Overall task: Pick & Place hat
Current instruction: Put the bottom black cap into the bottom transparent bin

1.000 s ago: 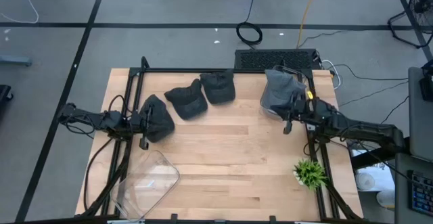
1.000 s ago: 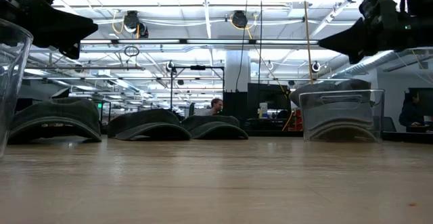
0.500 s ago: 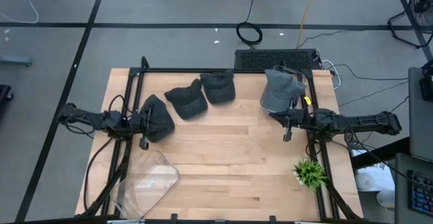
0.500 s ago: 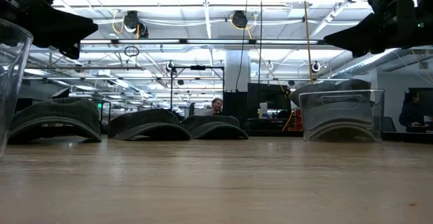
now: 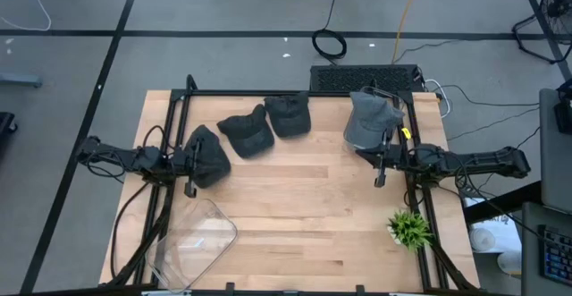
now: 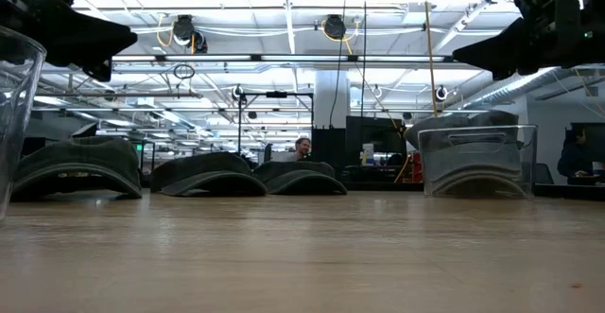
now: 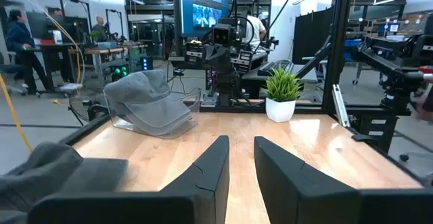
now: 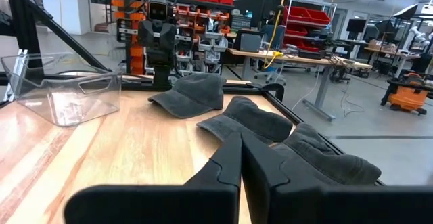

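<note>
Three dark hats lie brim-down along the table's far left part (image 5: 206, 153), (image 5: 246, 133), (image 5: 288, 114). A grey hat (image 5: 371, 117) sits in a clear container (image 5: 356, 144) at the far right, and its crown stands above the rim. My left gripper (image 5: 192, 173) hovers raised at the near side of the leftmost dark hat (image 7: 54, 170), slightly open (image 7: 241, 143), touching nothing. My right gripper (image 5: 377, 166) hangs in the air just near of the container, shut (image 8: 241, 139). In the low view both are well above the table (image 6: 113, 43), (image 6: 458, 62).
A second clear container (image 5: 192, 238) stands upright at the table's near left corner. A small potted plant (image 5: 409, 227) stands at the near right edge. Bare wood (image 5: 295, 207) spreads across the middle and near part of the table. Dark frame rails (image 5: 170, 126) run along both sides.
My right gripper has drawn back a little from the container with the grey hat, toward the table's near edge, and its arm has straightened. It has kept still for the last half second. The hats have not moved.
</note>
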